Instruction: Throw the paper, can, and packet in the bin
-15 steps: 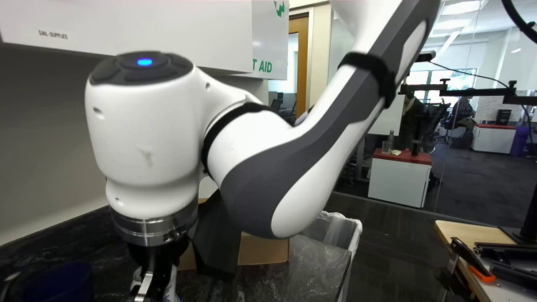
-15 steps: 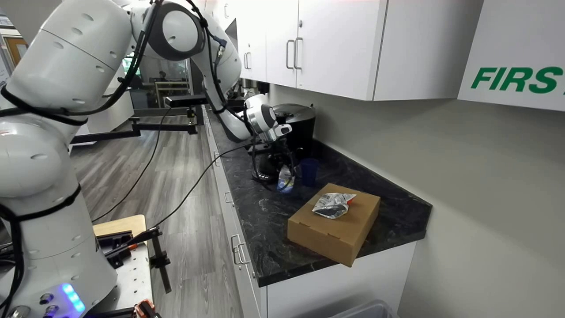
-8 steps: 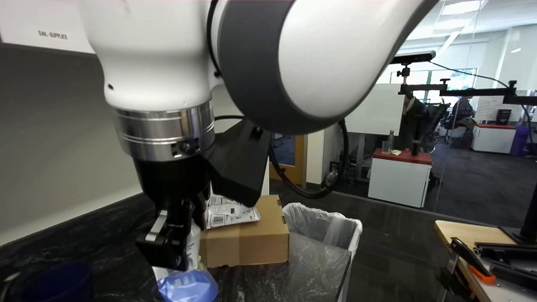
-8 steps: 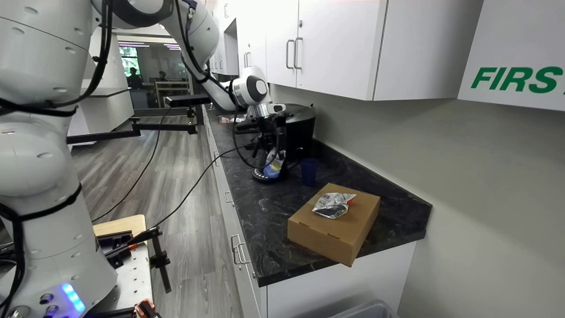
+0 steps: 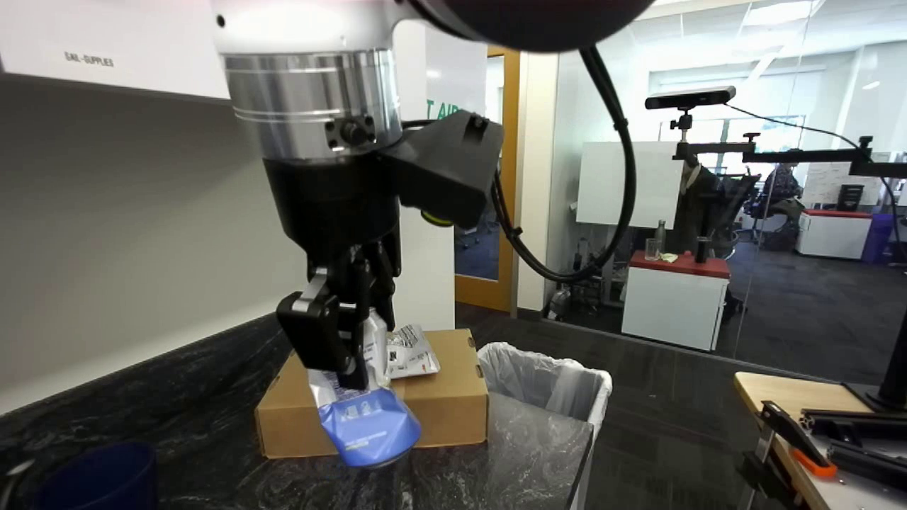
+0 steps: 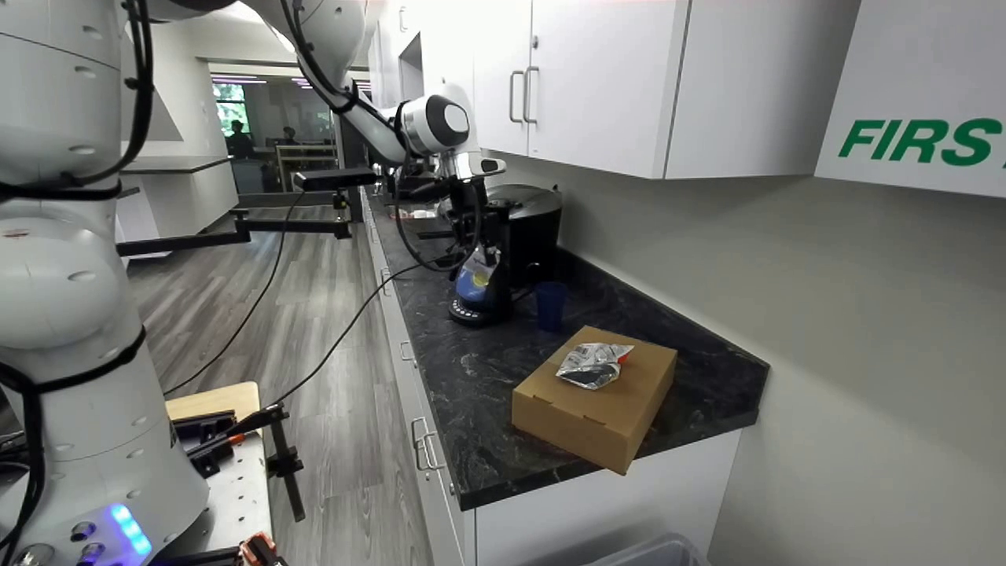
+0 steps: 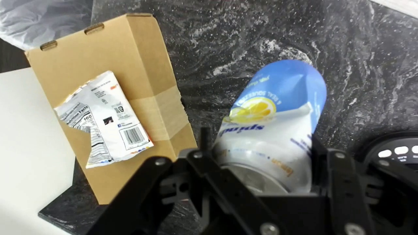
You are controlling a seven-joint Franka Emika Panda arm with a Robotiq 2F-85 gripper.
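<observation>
pincer (image 7: 261, 156): clamped on the can (image 7: 274, 124), a jaw against each side; set toward six o'clock in the wrist view.
can: held above the surface (image 7: 212, 36), tilted, its side dented; blue base pointing just past twelve o'clock in the wrist view, pale top end between the jaws, lemon print showing.
box (image 6: 550, 417): on the surface, its six o'clock corner jutting past the edge in an exterior view.
packet (image 7: 117, 120): lying on top of the box, barcode up; at nine o'clock from the can in the wrist view.
bin (image 5: 602, 397): just beyond the surface's end, at three o'clock from the box in an exterior view; whitish bag (image 5: 514, 365) folded over its rim.
cup (image 6: 550, 306): blue, standing on the surface, at eleven o'clock from the box in an exterior view.
</observation>
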